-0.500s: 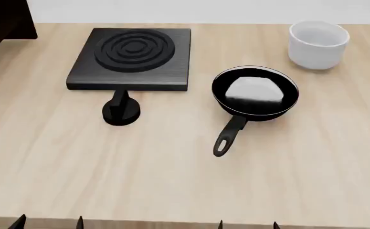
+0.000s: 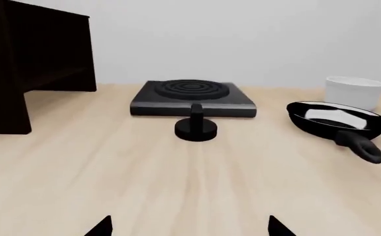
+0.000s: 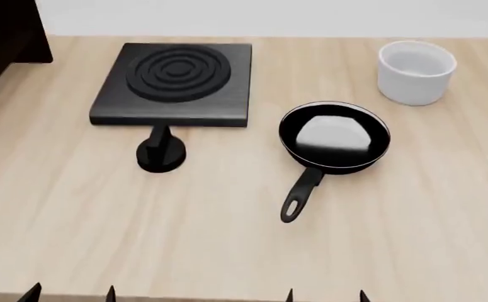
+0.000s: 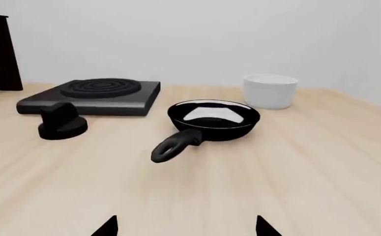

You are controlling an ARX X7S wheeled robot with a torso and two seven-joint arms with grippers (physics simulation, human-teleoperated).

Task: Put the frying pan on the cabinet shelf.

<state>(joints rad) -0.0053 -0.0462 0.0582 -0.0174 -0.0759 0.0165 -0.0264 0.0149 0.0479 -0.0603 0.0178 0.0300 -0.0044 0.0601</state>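
Note:
The frying pan (image 3: 334,135), round and black with a pale glossy base, sits on the wooden table right of centre, its long handle (image 3: 299,195) pointing toward me. It also shows in the left wrist view (image 2: 335,119) and the right wrist view (image 4: 213,119). The dark cabinet (image 3: 4,31) stands at the far left; it also shows in the left wrist view (image 2: 26,59), where its low shelf is in shadow. My left gripper (image 3: 69,293) and right gripper (image 3: 326,295) are open and empty at the table's near edge, well short of the pan.
A square black stove plate (image 3: 175,82) with concentric rings lies at the back centre-left. A small black knob (image 3: 160,151) stands just in front of it. A white bowl (image 3: 416,71) stands at the back right, beyond the pan.
The head view has shifted slightly, so everything on the table sits a little lower in the picture. No object has moved on the table.

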